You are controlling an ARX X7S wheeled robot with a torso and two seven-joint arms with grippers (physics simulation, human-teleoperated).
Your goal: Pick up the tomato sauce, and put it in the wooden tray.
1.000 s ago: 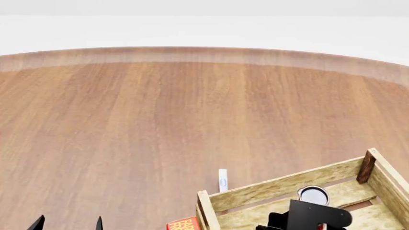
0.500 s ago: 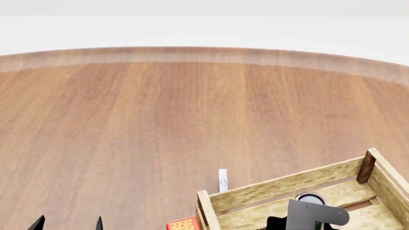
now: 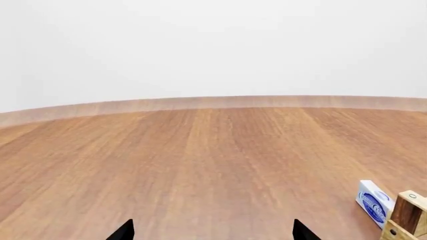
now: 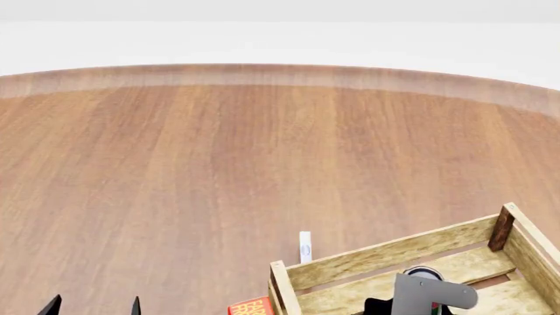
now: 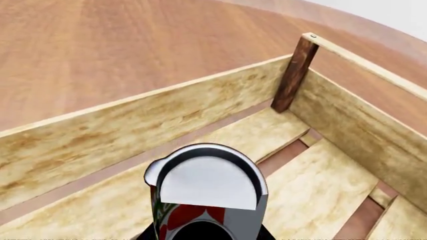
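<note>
Nearest me, my right gripper grips the small red-and-green-labelled tomato sauce can with a silver-white top, inside the large pale slatted wooden tray with dark corner posts, low over its floor; contact with the slats I cannot tell. My left gripper hangs spread apart, empty, over the brown wooden table. Just outside the tray stand a red box and a white-and-blue box.
</note>
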